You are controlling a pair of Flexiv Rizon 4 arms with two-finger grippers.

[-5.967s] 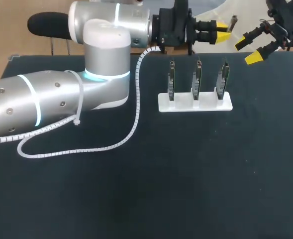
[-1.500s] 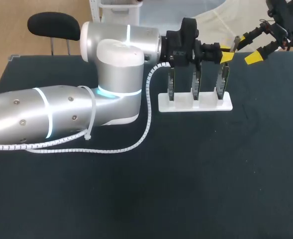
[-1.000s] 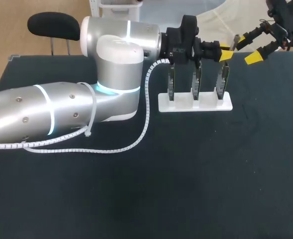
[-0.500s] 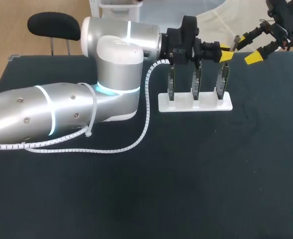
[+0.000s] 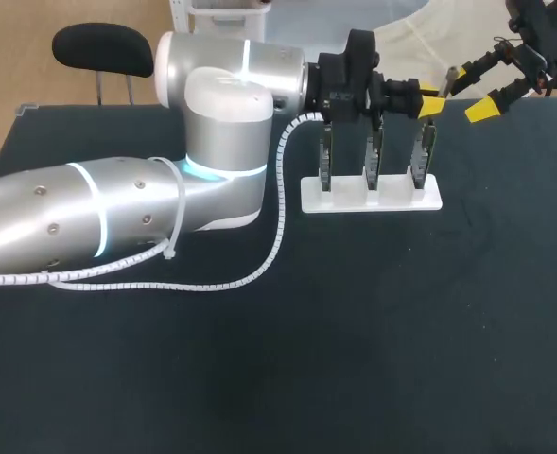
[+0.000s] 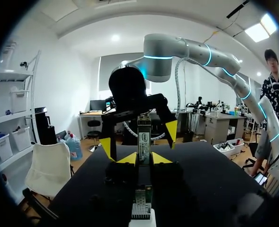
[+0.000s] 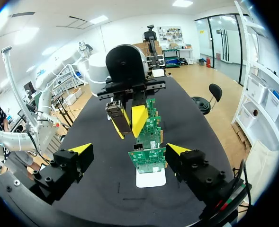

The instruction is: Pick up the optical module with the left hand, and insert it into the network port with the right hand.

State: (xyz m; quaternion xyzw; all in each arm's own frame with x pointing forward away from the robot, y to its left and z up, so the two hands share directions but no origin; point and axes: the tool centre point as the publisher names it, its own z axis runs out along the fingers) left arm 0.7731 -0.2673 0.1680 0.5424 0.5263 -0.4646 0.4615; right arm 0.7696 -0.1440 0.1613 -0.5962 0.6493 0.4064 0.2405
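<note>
Black table (image 5: 354,331) beneath: left gripper (image 6: 144,158) clamps the optical module (image 6: 144,135), its length upright, the splayed right gripper (image 5: 474,93) just ahead.

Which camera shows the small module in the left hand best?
The left wrist view: the optical module stands close up, clamped between the left hand's yellow tips. The right wrist view shows it smaller and farther off; the head view shows only its tip.

Dark matte table (image 5: 354,331), evenly lit.
</note>
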